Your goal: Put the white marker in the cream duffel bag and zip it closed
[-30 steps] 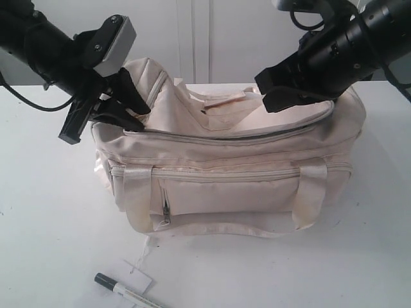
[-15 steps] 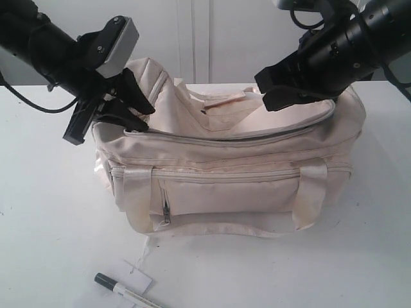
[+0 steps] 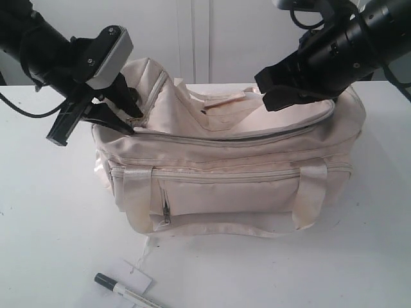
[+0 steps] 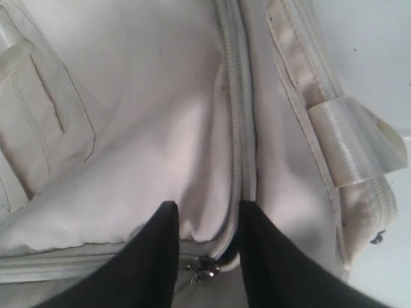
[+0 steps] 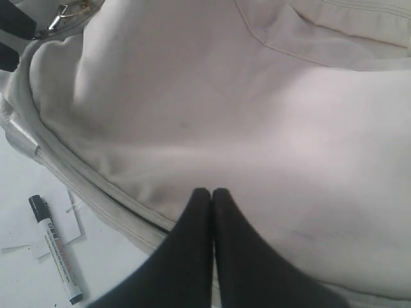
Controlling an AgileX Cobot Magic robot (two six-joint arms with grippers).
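Over cream duffel bag [image 3: 231, 186]: right gripper [image 5: 212, 191] clenched, empty; left gripper [image 4: 205, 215] parted astride zipper [image 4: 236, 128].

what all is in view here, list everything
cream duffel bag: one, cream, middle of the table
white marker: one, white with a dark cap, lying on the table in front of the bag
paper tag: one, white, on a string, by the marker's cap end
table: one, white, under everything
left gripper: one, black, jaws apart astride the bag's top zip
right gripper: one, black, shut, tips at the bag's top panel
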